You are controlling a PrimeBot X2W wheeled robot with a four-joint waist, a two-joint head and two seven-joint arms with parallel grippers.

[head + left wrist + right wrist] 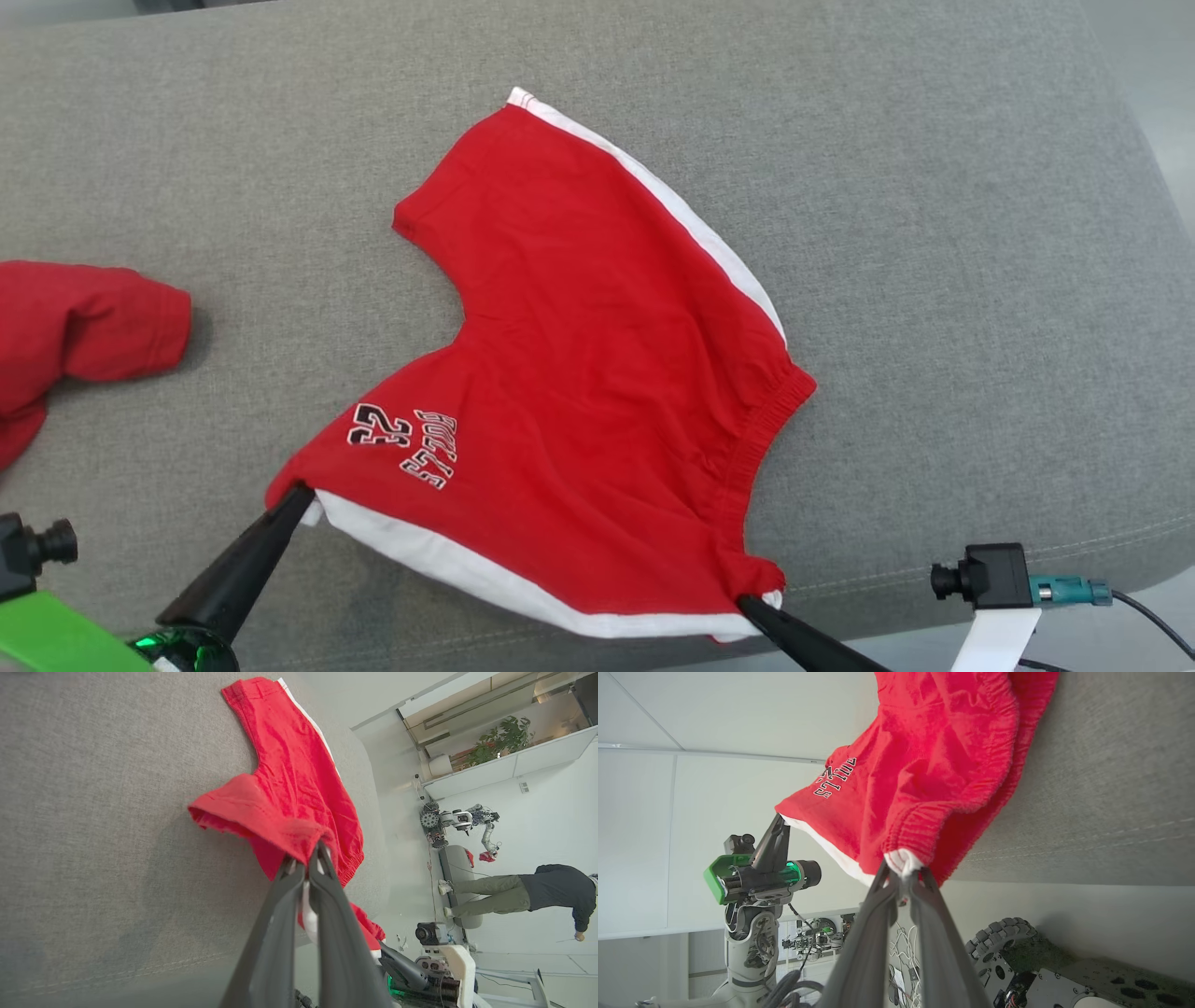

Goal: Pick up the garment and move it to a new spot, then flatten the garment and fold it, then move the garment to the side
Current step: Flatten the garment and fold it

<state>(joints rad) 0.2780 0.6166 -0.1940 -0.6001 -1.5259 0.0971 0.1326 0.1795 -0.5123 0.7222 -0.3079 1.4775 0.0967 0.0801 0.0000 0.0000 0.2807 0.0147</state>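
Note:
The garment (597,373) is red with white side stripes, an elastic band at its right edge, and black "BULLS" lettering with a number near its left corner. It lies spread on the grey cushion (934,233), its near white-edged hem stretched between both grippers. My left gripper (301,493) is shut on the near left corner, which bunches at its tips (310,856). My right gripper (747,602) is shut on the near right corner by the elastic band (903,870). The garment (934,765) rises well up from the cushion at both pinched corners.
A second red cloth (75,327) lies crumpled at the cushion's left edge. The cushion's front edge runs just on the near side of my gripper tips. A person (523,896) and another robot (462,821) stand across the room. My wheeled base (999,947) is below the cushion.

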